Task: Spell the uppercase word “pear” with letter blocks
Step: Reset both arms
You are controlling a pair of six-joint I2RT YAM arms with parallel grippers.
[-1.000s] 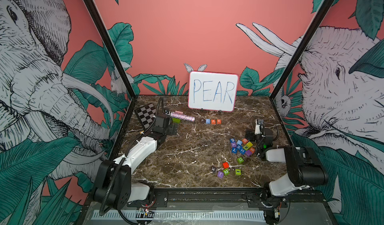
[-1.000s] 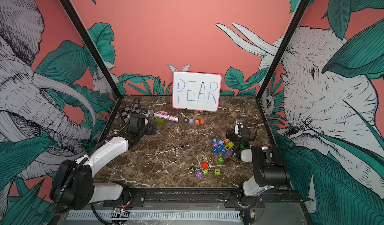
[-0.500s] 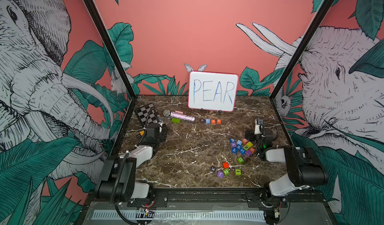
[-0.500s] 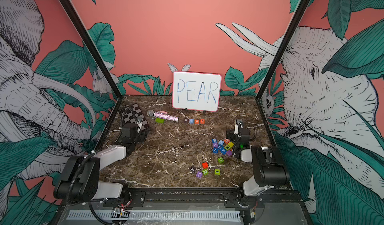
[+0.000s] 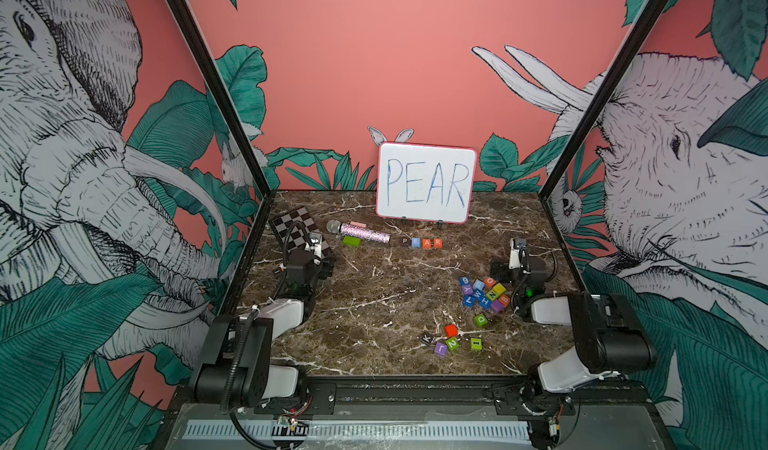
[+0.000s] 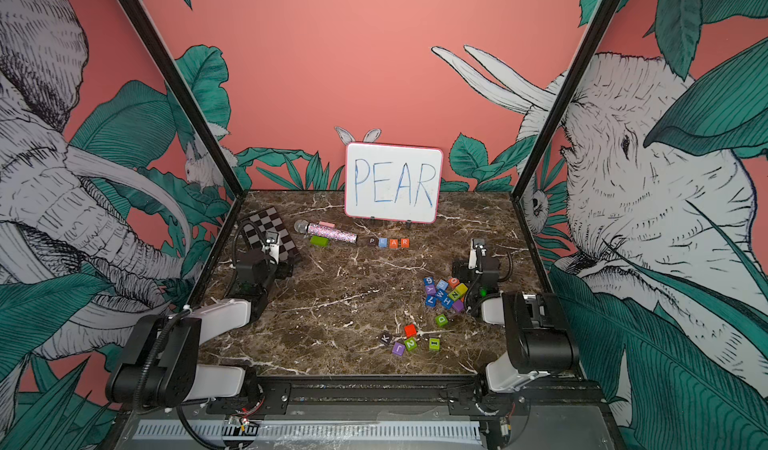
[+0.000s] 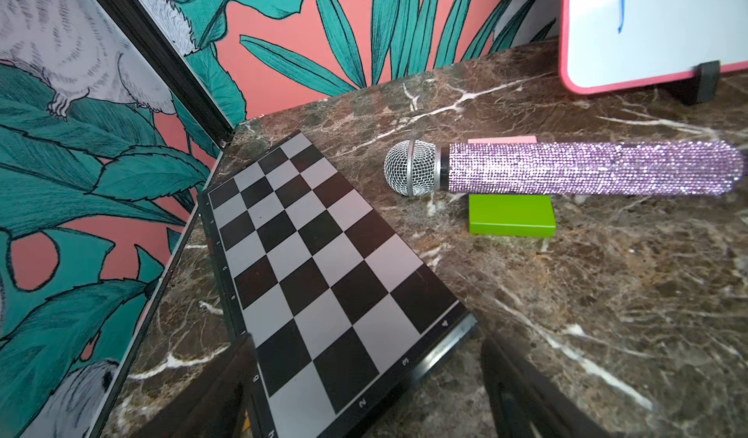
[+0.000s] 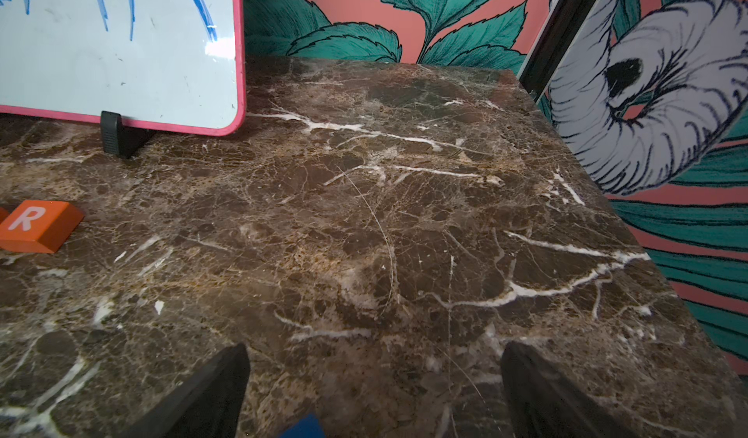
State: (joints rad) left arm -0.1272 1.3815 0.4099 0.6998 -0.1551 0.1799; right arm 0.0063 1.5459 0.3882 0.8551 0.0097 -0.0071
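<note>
Marble table (image 5: 374, 302) | letter blocks (image 5: 421, 242) in row — PEAR | left tool (image 7: 366, 347), right tool (image 8: 374, 351) — apart

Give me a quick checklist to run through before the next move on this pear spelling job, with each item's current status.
1. Letter row reads P, E, A, R, matching the whiteboard: ok.
2. Row letters face up in a straight line: ok.
3. Left jaws open and empty, over the chessboard: ok.
4. Right jaws open and empty, above the bare table: ok.
5. Spare blocks lie well apart from the row: ok.
6. Row blocks touching one another: cannot tell.
</note>
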